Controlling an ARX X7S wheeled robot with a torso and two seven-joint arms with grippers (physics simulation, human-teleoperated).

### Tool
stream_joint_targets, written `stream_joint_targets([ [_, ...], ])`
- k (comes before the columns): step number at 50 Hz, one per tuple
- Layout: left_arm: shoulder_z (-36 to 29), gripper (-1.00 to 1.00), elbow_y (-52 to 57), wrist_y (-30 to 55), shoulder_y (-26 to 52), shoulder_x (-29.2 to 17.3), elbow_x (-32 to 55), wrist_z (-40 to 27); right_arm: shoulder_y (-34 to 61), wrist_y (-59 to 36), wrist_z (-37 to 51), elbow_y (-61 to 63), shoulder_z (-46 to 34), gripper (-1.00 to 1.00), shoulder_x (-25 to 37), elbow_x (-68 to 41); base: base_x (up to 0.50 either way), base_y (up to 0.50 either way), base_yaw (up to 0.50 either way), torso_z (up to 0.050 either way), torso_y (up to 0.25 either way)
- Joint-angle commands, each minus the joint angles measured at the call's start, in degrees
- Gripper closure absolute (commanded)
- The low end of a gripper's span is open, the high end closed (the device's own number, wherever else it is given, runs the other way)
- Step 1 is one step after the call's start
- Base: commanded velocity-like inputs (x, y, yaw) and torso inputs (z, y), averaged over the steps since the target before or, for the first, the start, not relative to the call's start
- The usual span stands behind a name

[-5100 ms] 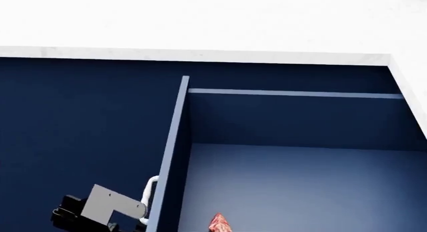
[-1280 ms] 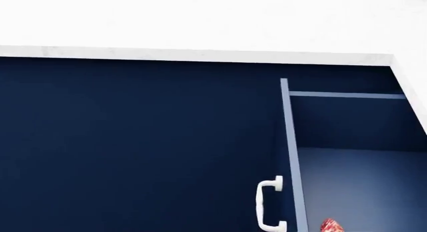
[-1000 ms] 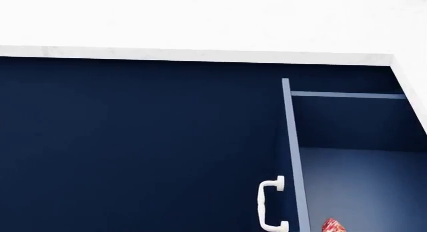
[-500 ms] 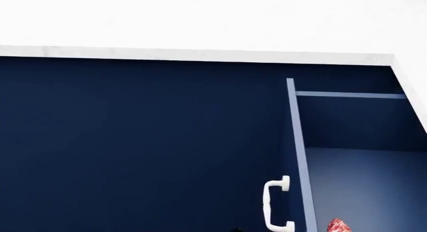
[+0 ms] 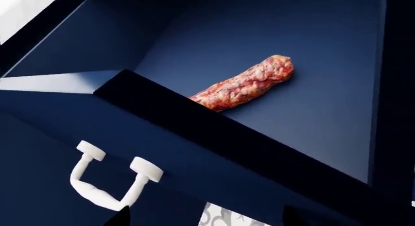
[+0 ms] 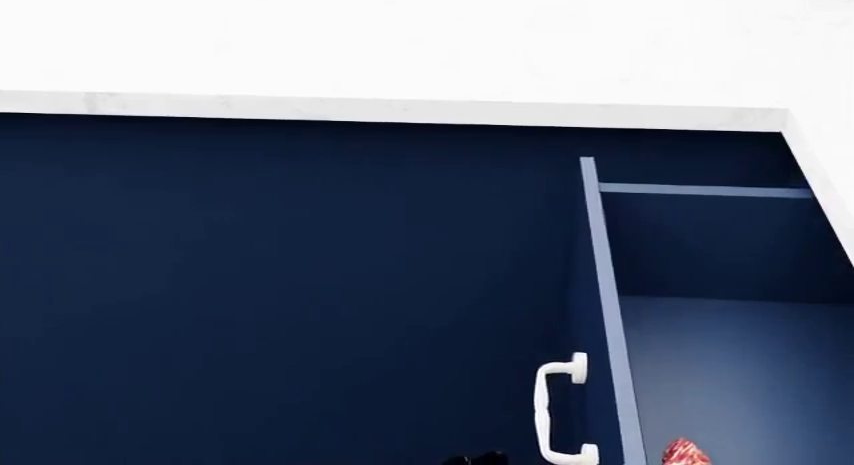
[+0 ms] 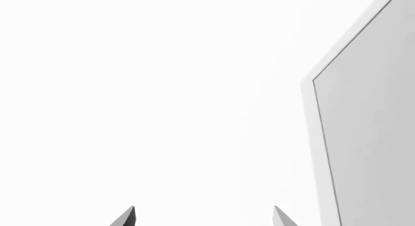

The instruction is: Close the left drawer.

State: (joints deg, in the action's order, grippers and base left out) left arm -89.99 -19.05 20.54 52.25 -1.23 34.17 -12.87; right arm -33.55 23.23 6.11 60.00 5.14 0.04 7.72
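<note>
Left drawer (image 6: 597, 315) open at 4 o'clock in head view, under white counter (image 6: 400, 45), handle (image 6: 561, 410) on its navy front. Red sausage (image 5: 246, 83) lies on drawer floor. Left gripper (image 5: 204, 218) fingers spread wide, near handle, holding nothing. Right gripper (image 7: 204, 217) fingers wide, empty.

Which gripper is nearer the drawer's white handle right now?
Left. The left gripper sits just off the white handle on the left drawer. The right gripper faces only white surfaces.
</note>
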Motion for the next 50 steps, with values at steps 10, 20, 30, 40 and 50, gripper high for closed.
stream_joint_targets([
  [10, 1.0, -1.0, 3.3, 0.0, 0.9, 1.2, -2.5, 2.5, -1.0, -1.2, 1.7, 0.0, 0.0, -1.0, 0.0, 0.3, 0.0, 0.0, 0.0, 0.0, 0.001],
  [20, 1.0, -1.0, 4.7, 0.9, 0.9, 1.2, -3.2, 2.6, -1.3, -1.5, 2.1, 0.0, -0.1, -1.0, 0.0, 0.3, 0.0, 0.0, 0.0, 0.0, 0.0],
  [30, 1.0, -1.0, 5.4, 1.4, 1.9, 1.2, -2.7, 2.5, -1.8, -2.0, 3.2, 0.0, -0.2, -1.0, 0.0, 0.3, 0.0, 0.0, 0.0, 0.001, 0.001],
  [40, 0.9, -1.0, 7.5, 2.6, 1.6, 1.2, -3.9, 3.1, -2.2, -2.3, 5.0, 0.0, -0.2, -1.0, 0.0, 0.4, 0.0, 0.0, 0.0, 0.0, 0.0],
  [50, 0.8, -1.0, 10.2, 4.2, -1.6, 1.2, -7.4, 4.2, -2.4, -2.5, 5.8, 0.0, -0.2, -1.0, 0.0, 0.5, 0.0, 0.0, 0.0, 0.0, 0.001],
])
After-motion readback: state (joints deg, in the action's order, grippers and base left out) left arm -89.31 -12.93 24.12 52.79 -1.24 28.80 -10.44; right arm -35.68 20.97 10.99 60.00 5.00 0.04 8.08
